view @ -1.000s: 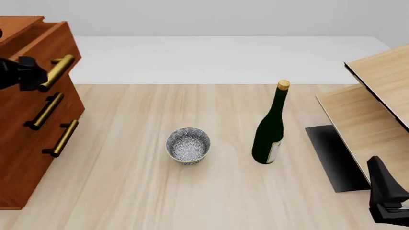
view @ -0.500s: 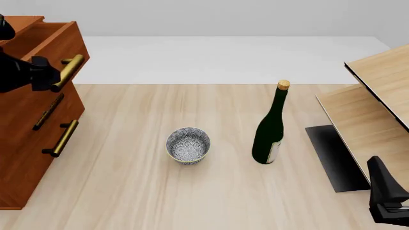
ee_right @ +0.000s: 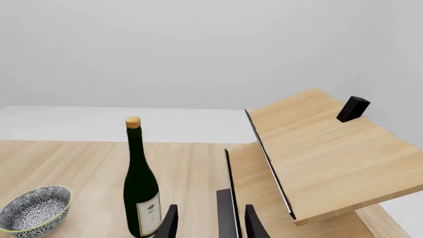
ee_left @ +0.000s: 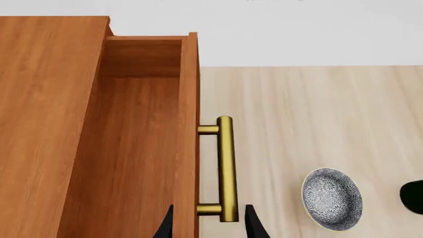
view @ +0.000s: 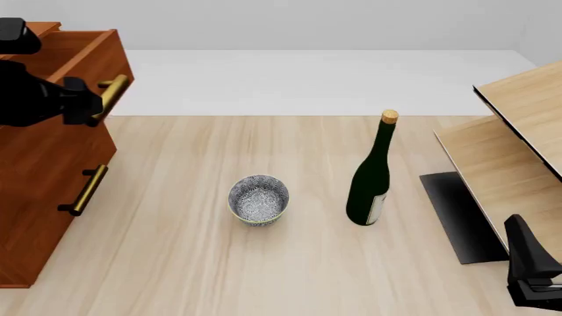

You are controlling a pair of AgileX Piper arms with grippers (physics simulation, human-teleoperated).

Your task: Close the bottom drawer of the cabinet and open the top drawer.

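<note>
Left pincer (ee_left: 206, 223): fingers straddling the lower end of the brass bar handle (ee_left: 225, 168) of the top drawer (ee_left: 142, 148), clamped on it. Top drawer pulled well out of the cabinet (view: 39, 197), its bare wooden interior exposed; seen from the front it overhangs the two fronts beneath. Bottom drawer (view: 62, 204): pushed in flush with the cabinet face, its own brass handle showing; the middle drawer's handle is hidden behind the top drawer. Cabinet stands at the left edge of the counter (view: 176, 263).

Right pincer (ee_right: 208, 220): fingers apart, gripping nothing, hanging low at the counter's near right corner, well apart from the cabinet.

Patterned bowl (view: 258, 199): on the counter, right of the cabinet. Green wine bottle (view: 370, 174): upright, right of the bowl, farther from the cabinet. Pale wood shelf unit (view: 518, 145): far right, opposite the cabinet, a dark flat panel (view: 461, 214) at its base
</note>
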